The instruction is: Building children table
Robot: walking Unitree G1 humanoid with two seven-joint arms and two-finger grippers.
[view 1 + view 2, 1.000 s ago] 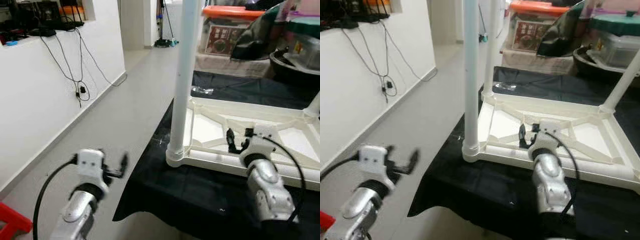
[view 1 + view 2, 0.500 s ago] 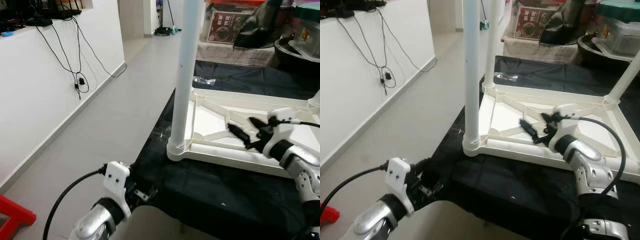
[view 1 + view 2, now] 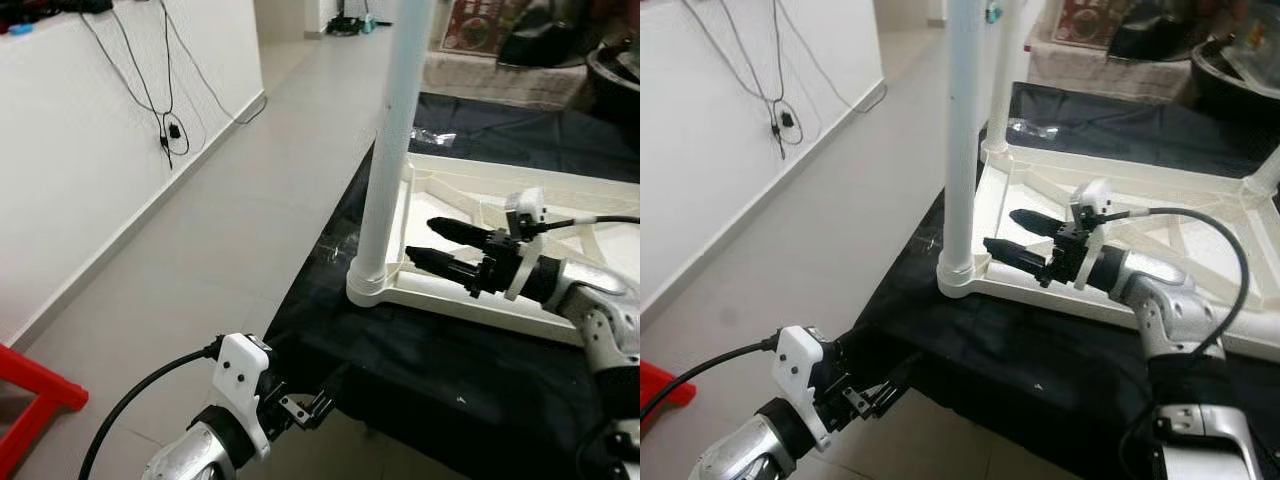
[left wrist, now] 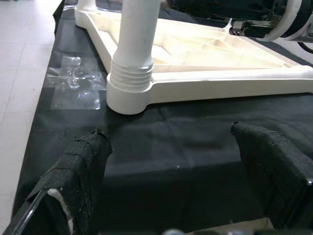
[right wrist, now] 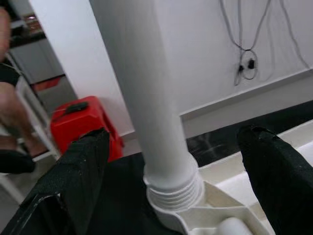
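Observation:
A white children table (image 3: 452, 294) lies upside down on a black cloth (image 3: 430, 375). One white leg (image 3: 396, 150) stands upright, screwed into its near left corner (image 4: 128, 93). My right gripper (image 3: 420, 240) reaches across the frame from the right, open, its fingers pointing at the leg's lower part a short way off. In the right wrist view the leg (image 5: 156, 122) stands between the spread fingers (image 5: 76, 171). My left gripper (image 3: 305, 408) hangs low at the cloth's front edge, open and holding nothing, facing the leg's base.
Grey floor (image 3: 230, 230) runs along a white wall with hanging cables (image 3: 170, 130) on the left. A red stool (image 3: 30, 390) sits at the lower left. Other table legs (image 3: 1006, 60) rise behind, and boxes and bins (image 3: 1120, 30) crowd the back.
The head camera has tilted down and shifted. My right gripper has swung left across the frame and now points at the near leg. My left gripper stays low by the cloth edge.

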